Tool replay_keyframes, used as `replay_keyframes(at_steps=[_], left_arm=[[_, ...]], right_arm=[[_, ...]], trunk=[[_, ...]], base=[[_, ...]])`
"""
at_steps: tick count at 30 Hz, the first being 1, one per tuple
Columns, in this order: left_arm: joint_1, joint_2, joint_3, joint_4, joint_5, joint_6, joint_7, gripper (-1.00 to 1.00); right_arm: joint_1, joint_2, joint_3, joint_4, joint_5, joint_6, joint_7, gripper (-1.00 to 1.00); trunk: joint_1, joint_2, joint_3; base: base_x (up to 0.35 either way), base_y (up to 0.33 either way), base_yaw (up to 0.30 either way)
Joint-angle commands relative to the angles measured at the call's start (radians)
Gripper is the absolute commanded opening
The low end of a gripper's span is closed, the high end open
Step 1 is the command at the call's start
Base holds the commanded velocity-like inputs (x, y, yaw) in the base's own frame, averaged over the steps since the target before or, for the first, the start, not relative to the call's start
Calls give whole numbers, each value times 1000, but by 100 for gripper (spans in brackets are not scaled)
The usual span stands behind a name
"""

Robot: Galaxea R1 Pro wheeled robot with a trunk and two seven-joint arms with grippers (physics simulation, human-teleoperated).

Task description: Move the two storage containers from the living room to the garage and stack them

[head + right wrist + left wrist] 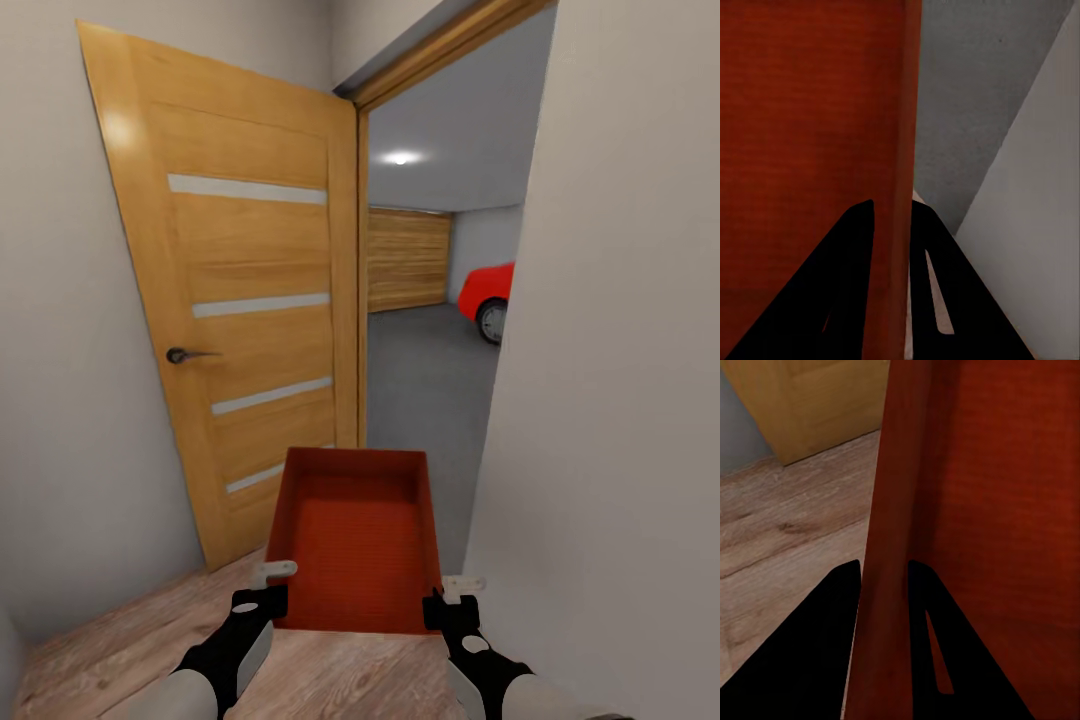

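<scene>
I hold one orange-red storage container [357, 540] out in front of me, open side up and empty. My left gripper [262, 590] is shut on its left wall [889, 585], one finger on each side of the wall. My right gripper [450, 600] is shut on its right wall [904, 225] in the same way. The container hangs over the light wood-plank floor [130, 630] at the threshold of an open doorway. Beyond the doorway lies the garage with its dark grey floor [425, 370] and a wood-slat panel door [405, 258] at the back.
An open wooden door [240, 300] with a dark handle [185, 355] stands close on my left. A white wall [620, 350] presses in close on my right. A glossy red car [490, 295] is parked at the right inside the garage.
</scene>
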State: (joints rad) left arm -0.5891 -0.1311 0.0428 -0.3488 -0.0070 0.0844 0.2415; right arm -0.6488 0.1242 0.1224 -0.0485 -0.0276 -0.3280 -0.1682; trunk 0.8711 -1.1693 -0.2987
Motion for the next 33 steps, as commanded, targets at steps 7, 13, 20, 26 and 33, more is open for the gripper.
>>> replay_keyframes(at_steps=[7,13,20,26,33], left_arm=[[0,-1,12,1,8,6,5,-100],[0,-1,12,1,7,6,4,-100],[0,-1,12,1,8,6,4,-100],[0,-1,12,1,7,6,4,-100],[0,-1,12,1,7,4,5,-100]], right_arm=[[-2,0,-22,-2,-6,-6,-7,-100],[-2,0,-22,-2,-6,-6,-8,-100],[-2,0,-23,-2,-6,-6,-8,-100],[-2,0,-22,-2,-6,-6,-8,-100],[-2,0,-23,-2,-6,-6,-8,-100]], trunk=[[1,-1,-1],[1,-1,-1],[1,-1,-1],[1,-1,-1],[1,-1,-1]], base=[[303,214,-5],[303,214,-127],[303,214,-270],[303,214,-286],[303,211,-287]])
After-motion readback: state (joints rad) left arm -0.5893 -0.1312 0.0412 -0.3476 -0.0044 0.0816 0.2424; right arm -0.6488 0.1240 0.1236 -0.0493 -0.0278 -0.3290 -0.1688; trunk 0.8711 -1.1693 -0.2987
